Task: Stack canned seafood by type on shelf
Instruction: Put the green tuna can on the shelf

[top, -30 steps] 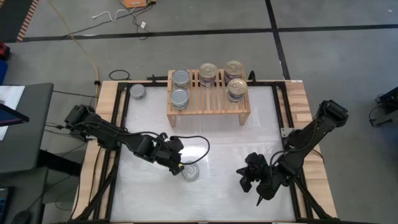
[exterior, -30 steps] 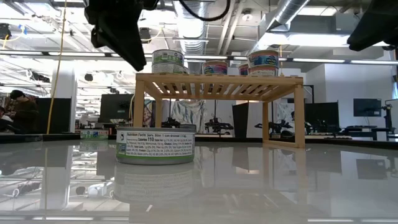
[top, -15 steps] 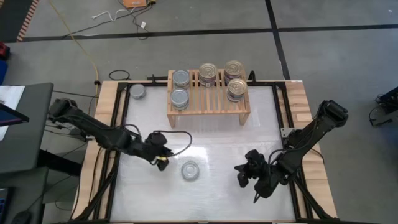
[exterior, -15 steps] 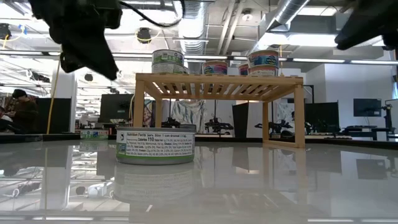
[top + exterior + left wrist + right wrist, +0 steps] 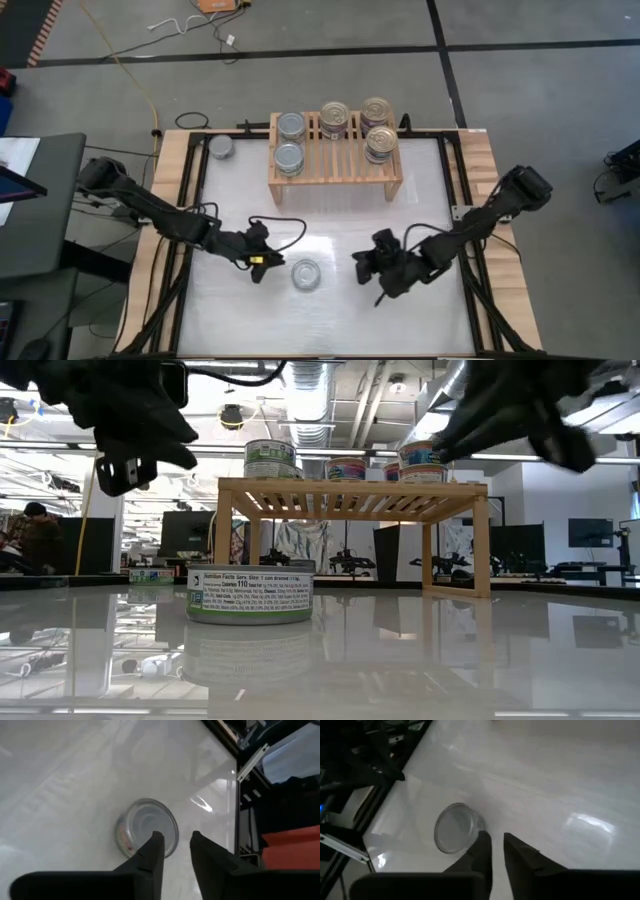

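1. A lone tin (image 5: 306,275) sits on the table (image 5: 330,320) in front of the shelf (image 5: 335,165), well apart from it, with a plain silver top.
2. The left gripper (image 5: 256,262) hangs just to the tin's left and the right gripper (image 5: 368,267) to its right. In each wrist view the fingers stand nearly together with only a narrow gap, and neither holds anything.
3. The shelf carries at least seven tins, some stacked two high: two plain silver tops (image 5: 289,142) at its left end and three gold ring tops (image 5: 362,127) to the right. One more silver tin (image 5: 221,148) lies on the table off the shelf's left end.
4. Handling, as a judgement: the tin looks rigid, smooth and fairly dense. It is unlikely to crush, but it may slide on the glossy table, so the side wall offers the better hold — fingers across the widest part, below the rim.
5. Only the low view shows the tin's printed label (image 5: 250,597) and its low, flat shape. It also shows the shelf's open underside.
6. Only the high view sorts the tops by type — silver left, gold right — and places both arms.
7. The wrist views alone show the finger gaps.
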Controlling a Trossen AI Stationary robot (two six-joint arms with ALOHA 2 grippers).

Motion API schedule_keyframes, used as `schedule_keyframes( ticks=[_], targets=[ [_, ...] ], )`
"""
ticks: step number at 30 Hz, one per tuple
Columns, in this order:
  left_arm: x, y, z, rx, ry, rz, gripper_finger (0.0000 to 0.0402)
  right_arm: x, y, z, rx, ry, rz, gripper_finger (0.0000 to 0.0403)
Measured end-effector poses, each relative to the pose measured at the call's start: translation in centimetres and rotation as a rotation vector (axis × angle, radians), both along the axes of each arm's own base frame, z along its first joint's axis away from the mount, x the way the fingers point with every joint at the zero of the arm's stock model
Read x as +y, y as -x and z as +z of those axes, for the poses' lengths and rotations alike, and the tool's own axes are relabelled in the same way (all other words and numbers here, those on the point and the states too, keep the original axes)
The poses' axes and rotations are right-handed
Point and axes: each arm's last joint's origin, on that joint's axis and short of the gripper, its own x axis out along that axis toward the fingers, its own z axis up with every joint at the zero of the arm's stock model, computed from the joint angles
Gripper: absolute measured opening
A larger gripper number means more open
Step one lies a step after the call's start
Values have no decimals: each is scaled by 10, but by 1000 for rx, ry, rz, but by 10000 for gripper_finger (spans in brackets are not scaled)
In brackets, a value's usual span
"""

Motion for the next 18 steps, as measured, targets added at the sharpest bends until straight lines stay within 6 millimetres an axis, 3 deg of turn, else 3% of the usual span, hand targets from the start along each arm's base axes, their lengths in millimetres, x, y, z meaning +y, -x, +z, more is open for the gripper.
schedule_keyframes(
  ticks=[9, 18],
  targets=[
    [-12, -16, -17, -2, 79, 4, 180, 6, -52, -40, -94, -98, 134, 144],
    [-14, -20, -31, 70, 185, 78, 194, 1, -78, -79, -89, -273, 198, 187]
  ],
)
